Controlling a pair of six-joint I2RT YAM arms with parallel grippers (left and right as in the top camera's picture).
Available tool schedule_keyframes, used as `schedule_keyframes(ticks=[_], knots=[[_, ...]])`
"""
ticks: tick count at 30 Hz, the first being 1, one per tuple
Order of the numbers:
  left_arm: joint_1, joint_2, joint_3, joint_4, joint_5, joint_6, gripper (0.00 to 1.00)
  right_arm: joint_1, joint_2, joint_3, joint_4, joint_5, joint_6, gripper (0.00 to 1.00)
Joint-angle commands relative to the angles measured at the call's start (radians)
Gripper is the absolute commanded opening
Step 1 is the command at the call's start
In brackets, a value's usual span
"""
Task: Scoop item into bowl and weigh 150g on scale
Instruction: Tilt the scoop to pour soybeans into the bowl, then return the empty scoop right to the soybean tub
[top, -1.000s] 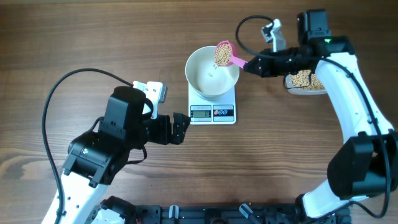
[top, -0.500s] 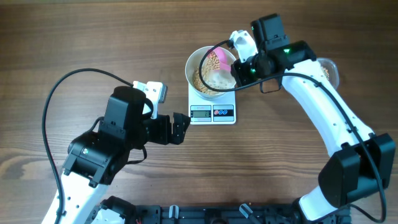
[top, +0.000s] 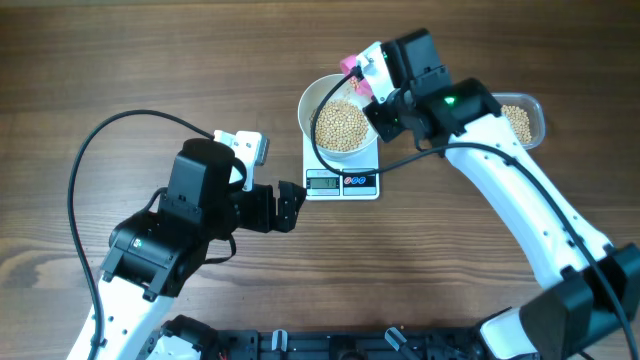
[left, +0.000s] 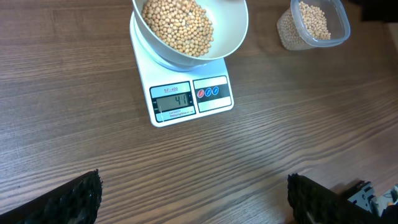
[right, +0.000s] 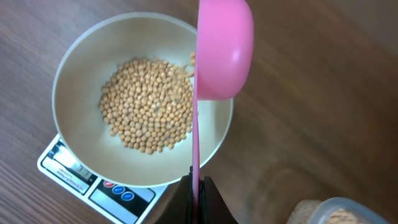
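Beans (top: 342, 124) in bowl (right: 74, 68) and clear tub (left: 287, 31); right gripper (right: 196, 186) tight on pink scoop (right: 224, 50), left gripper (top: 290, 206) apart.

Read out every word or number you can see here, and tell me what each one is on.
"41": on the display of the scale.
"SF-400": tiny print above that display, barely legible.
Button icons beside the display: too small to read.
More tiny print runs below the display.

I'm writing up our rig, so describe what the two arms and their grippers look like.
Left arm and right arm: white links, black joint housings, black cables. A green light glows on the right one. The left gripper has black, rough-textured fingers; the right gripper has dark ones.
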Motion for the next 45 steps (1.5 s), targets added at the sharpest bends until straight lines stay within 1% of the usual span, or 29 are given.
schedule_keyframes(ticks=[1,6,10,12,15,16,17,18,21,23,25,27,29,31,32,34,35,37,39,42,45], knots=[[-0.006,0.003,-0.005,0.000,0.009,-0.009,1.00,0.011,-0.054,0.022,0.008,0.028,-0.064,0.04],[-0.006,0.003,-0.005,0.000,0.009,-0.008,1.00,0.011,-0.055,0.022,-0.013,-0.007,-0.071,0.04],[-0.006,0.003,-0.005,0.000,0.009,-0.009,1.00,0.024,-0.053,0.021,-0.018,-0.005,-0.154,0.04],[-0.006,0.003,-0.005,0.000,0.009,-0.009,1.00,0.036,-0.053,0.021,-0.018,0.010,-0.166,0.04],[-0.006,0.003,-0.005,0.000,0.009,-0.009,1.00,0.062,-0.057,0.021,0.000,0.076,-0.090,0.04],[-0.006,0.003,-0.005,0.000,0.009,-0.009,1.00,0.063,-0.058,0.021,0.016,0.055,-0.030,0.04],[-0.006,0.003,-0.005,0.000,0.009,-0.009,1.00,0.053,-0.060,0.023,0.019,-0.025,0.015,0.04],[-0.006,0.003,-0.005,0.000,0.009,-0.008,1.00,0.041,-0.064,0.026,0.013,-0.080,0.030,0.04],[-0.006,0.003,-0.005,0.000,0.009,-0.008,1.00,-0.076,-0.097,0.066,-0.055,-0.293,0.051,0.04],[-0.006,0.003,-0.005,0.000,0.009,-0.009,1.00,-0.241,-0.116,0.127,-0.126,-0.511,0.050,0.04],[-0.006,0.003,-0.005,0.000,0.009,-0.008,1.00,-0.386,-0.119,0.158,-0.173,-0.572,0.050,0.04],[-0.006,0.003,-0.005,0.000,0.009,-0.009,1.00,-0.532,-0.119,0.158,-0.215,-0.563,0.039,0.04],[-0.006,0.003,-0.005,0.000,0.009,-0.008,1.00,-0.680,-0.119,0.158,-0.267,-0.488,0.039,0.04],[-0.006,0.003,-0.005,0.000,0.009,-0.009,1.00,-0.760,-0.119,0.158,-0.280,-0.401,0.039,0.04],[-0.006,0.003,-0.005,0.000,0.009,-0.009,1.00,-0.778,-0.117,0.153,-0.281,-0.360,0.044,0.04],[-0.006,0.003,-0.005,0.000,0.009,-0.009,1.00,-0.773,-0.114,0.111,-0.281,-0.355,0.043,0.04],[-0.006,0.003,-0.005,0.000,0.009,-0.009,1.00,-0.767,-0.113,0.083,-0.278,-0.324,0.043,0.04],[-0.006,0.003,-0.005,0.000,0.009,-0.009,1.00,-0.751,-0.107,0.007,-0.259,-0.200,0.071,0.04],[-0.006,0.003,-0.005,0.000,0.009,-0.009,1.00,-0.739,-0.107,-0.029,-0.241,-0.194,0.072,0.04],[-0.006,0.003,-0.005,0.000,0.009,-0.008,1.00,-0.716,-0.102,-0.073,-0.210,-0.089,0.097,0.04],[-0.006,0.003,-0.005,0.000,0.009,-0.009,1.00,-0.703,-0.101,-0.126,-0.178,-0.084,0.097,0.05]])
